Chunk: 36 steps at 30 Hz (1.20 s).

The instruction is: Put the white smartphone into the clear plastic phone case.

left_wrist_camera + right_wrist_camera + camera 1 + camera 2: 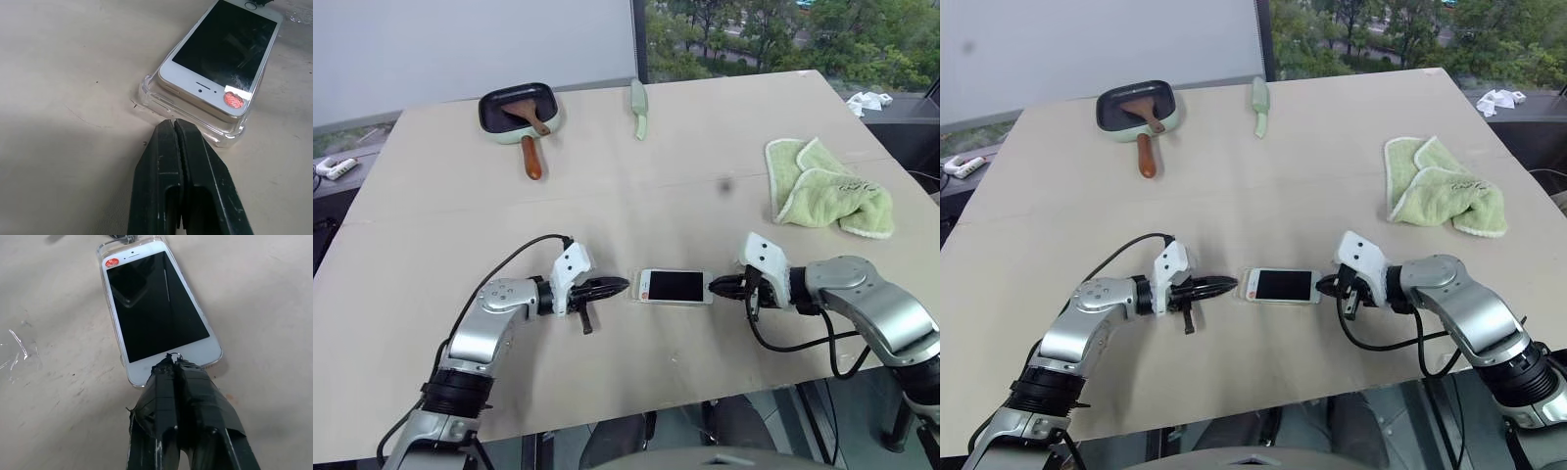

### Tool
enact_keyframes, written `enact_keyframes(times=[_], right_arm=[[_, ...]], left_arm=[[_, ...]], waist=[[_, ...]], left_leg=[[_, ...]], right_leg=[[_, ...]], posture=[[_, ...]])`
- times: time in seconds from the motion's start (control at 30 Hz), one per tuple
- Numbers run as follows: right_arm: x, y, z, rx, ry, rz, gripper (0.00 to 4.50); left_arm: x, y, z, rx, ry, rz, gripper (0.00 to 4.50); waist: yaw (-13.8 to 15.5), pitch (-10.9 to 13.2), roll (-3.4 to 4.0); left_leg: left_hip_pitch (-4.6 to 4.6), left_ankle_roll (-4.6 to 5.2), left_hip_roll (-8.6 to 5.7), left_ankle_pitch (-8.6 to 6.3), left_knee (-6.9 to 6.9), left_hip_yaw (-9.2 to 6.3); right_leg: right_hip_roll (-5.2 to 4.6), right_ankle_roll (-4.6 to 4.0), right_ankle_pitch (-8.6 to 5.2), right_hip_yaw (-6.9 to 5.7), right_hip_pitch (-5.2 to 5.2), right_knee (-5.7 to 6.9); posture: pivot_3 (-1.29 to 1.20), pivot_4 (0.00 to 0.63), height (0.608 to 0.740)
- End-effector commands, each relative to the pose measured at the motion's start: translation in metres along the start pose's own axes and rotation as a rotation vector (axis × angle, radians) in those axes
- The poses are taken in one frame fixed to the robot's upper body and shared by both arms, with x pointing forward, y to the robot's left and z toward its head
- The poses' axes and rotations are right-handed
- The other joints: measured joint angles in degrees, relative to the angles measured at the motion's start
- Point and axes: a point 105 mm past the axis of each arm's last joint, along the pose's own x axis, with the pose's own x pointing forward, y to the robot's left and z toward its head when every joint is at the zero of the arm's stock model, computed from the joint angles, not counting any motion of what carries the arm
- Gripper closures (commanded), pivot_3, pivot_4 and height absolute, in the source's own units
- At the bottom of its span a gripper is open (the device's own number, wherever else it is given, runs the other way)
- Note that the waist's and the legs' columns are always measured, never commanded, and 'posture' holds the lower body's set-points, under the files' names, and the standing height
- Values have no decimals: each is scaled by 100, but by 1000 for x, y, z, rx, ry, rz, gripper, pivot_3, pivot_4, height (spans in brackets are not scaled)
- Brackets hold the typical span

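Glass-fronted and stiff, the white smartphone [674, 286] lies near the table's [607, 196] front edge, half-seated in the clear plastic phone case [151, 98]. Left tool [619, 287] and right tool [717, 286], both clenched empty, bracket its ends; press corners, likely slippery.

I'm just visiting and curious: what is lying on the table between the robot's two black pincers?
The white smartphone, resting in the clear plastic phone case, lies between the shut left gripper and right gripper, as the left eye view shows.

bare table [636, 196] around phone [673, 286], towel [824, 191] well apart
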Motion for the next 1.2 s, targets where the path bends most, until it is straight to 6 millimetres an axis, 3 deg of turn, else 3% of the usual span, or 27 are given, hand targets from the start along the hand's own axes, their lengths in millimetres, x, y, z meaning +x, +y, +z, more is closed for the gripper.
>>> enact_keyframes(times=[0.03, 0.5, 0.7, 1.0, 1.2], right_arm=[[3, 3, 4, -2, -13, 15, 4467], [4, -3, -8, 45, 37, -5, 4467], [11, -3, -3, 35, 29, 3, 4467], [3, -6, 14, -32, 7, -17, 4467], [-3, -7, 10, -31, 24, -30, 4467]], left_arm=[[3, -7, 1, 10, 3, -24, 4500], [6, -8, 0, 11, 2, -29, 4500], [8, -8, 0, 14, 3, -31, 4500], [2, -2, 0, 17, 5, -7, 4500], [-3, 3, -3, 22, 17, 9, 4500]], waist=[[0, 0, 0], [0, -1, -1], [-13, -1, -1], [-17, -1, -1], [-13, -1, -2]], left_leg=[[0, 0, 0, 0, 0, 0], [2, 0, 0, 0, 14, 1], [7, 0, 0, 0, 20, 5], [9, 0, 0, 0, 24, 7], [6, 0, -1, -1, 24, 7]], right_leg=[[0, 0, 0, 0, 0, 1], [0, 0, 0, 2, 1, 16], [1, -1, -1, 6, 1, 31], [1, -1, -1, 8, -1, 39], [0, -1, -1, 8, -3, 38]], posture=[[0, 150, 740], [0, 150, 740], [0, 150, 740], [0, 150, 740], [0, 150, 740]])
